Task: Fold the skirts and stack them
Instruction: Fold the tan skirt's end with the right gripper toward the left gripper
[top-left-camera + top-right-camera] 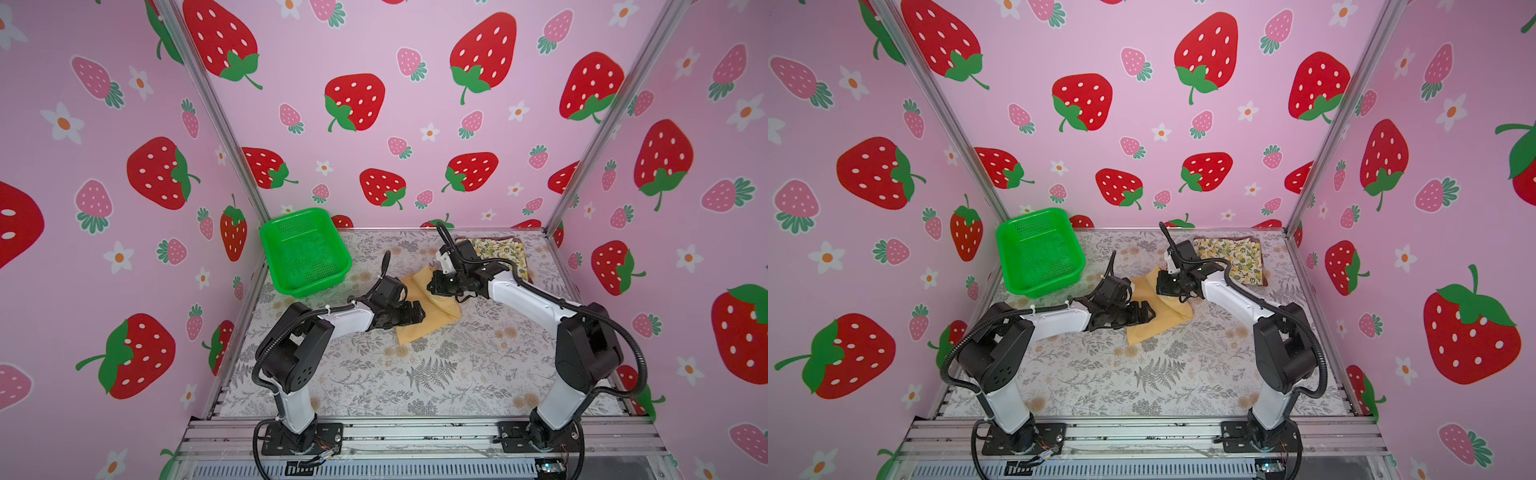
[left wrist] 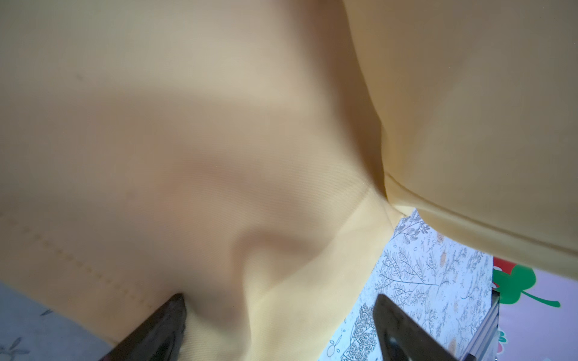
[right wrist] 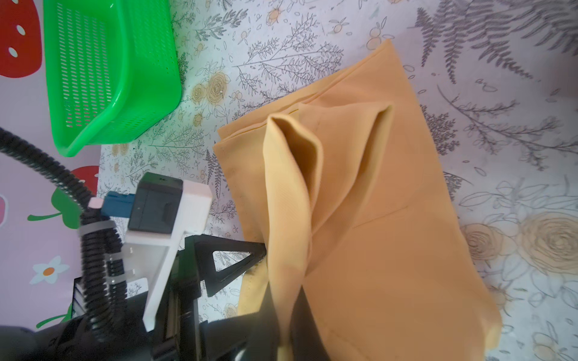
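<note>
Fern-printed desk (image 1: 415, 374), green basket (image 1: 305, 253) at its back left.
Right hand (image 1: 432, 286) pinches a fold of the mustard skirt (image 1: 419, 328); left hand (image 1: 419, 312) gapes beside it.

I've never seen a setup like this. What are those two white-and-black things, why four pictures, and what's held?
They are two robot arms bolted by a table, each ending in a two-fingered gripper. Two pictures look down from overhead; the two close-ups come from cameras on the arms' wrists. On the table lie a mustard-yellow skirt, a folded lemon-print skirt at the back and an empty green basket. The right gripper is shut on a raised fold of the mustard-yellow skirt; the left gripper is open at its edge.
</note>
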Tool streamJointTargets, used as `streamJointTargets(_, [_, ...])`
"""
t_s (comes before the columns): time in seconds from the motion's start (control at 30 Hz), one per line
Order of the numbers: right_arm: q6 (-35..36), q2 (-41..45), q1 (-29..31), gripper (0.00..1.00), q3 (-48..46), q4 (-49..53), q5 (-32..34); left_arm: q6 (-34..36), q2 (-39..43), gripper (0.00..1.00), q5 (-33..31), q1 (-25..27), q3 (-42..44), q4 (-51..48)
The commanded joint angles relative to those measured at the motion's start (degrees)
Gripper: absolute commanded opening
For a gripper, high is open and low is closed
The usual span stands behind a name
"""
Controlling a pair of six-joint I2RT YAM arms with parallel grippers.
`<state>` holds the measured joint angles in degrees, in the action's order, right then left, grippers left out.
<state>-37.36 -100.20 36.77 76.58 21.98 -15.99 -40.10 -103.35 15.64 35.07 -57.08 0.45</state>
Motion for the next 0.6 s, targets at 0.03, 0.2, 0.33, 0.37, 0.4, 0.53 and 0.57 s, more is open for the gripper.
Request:
streamJointTargets(0.03, [-3.8,-1.0,1.1,0.07,1.9,-2.8,-3.1,0.6,-1.3,0.95,1.1,0.0,1.1,-0.9])
streamJointTargets(0.2, [-4.3,-0.9,1.4,0.08,4.1,-2.2,-3.0,0.7,-0.9,0.95,1.1,-0.1,1.7,-0.5])
streamJointTargets(0.33, [-4.9,-0.9,1.7,0.08,4.4,-2.5,-3.6,0.7,-0.8,0.95,1.1,-0.4,1.8,-0.4])
streamJointTargets(0.37, [-5.0,-1.2,1.8,0.08,4.3,-2.5,-3.7,0.7,-0.8,0.95,1.2,-0.3,1.8,-0.4])
streamJointTargets(0.4, [-4.9,-1.6,1.9,0.08,4.2,-2.5,-3.6,0.6,-0.7,0.95,1.2,-0.4,1.9,-0.3])
streamJointTargets(0.53, [-5.4,-2.7,2.1,0.08,1.9,-4.9,-4.3,0.7,-0.3,0.95,1.2,-0.5,2.1,-0.4])
streamJointTargets(0.57, [-5.8,-2.9,2.1,0.09,1.0,-5.8,-4.6,0.7,-0.1,0.95,1.2,-0.6,2.3,-0.3])
